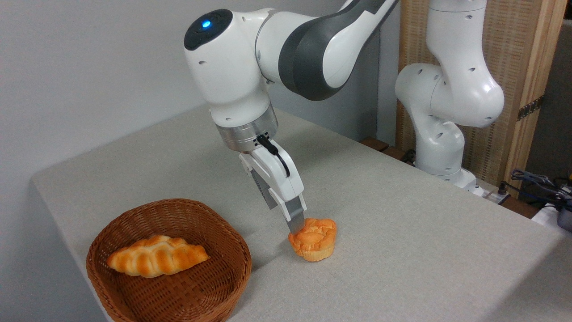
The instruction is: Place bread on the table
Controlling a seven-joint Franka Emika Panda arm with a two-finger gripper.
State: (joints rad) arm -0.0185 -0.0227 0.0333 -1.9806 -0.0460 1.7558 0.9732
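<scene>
Far left: brown wicker basket (170,264) on the table (402,223), with 1 long braided loaf (156,260) lying inside. Just right of the basket, well clear of its rim: the bread (313,239), sitting base-down and upright on the cloth. Above and touching its left top edge: gripper (296,226), tilted, coming down from the arm (250,76) overhead. Only 1 finger (292,214) plainly visible, pressed at the bun's edge; the other harder to see, but the pincer is apart, not clamped on the bread. Further right: the arm's base and column (447,112), then cables (536,183) at the table's far edge.

Judged from how things lie: placement essentially done, bun already resting on the table outside the basket. Left to do, probably: lifting clear without tipping the bun.

Hard to make out: contact on the bun's far side, and the right edge of the scene, cut off by the frame.
</scene>
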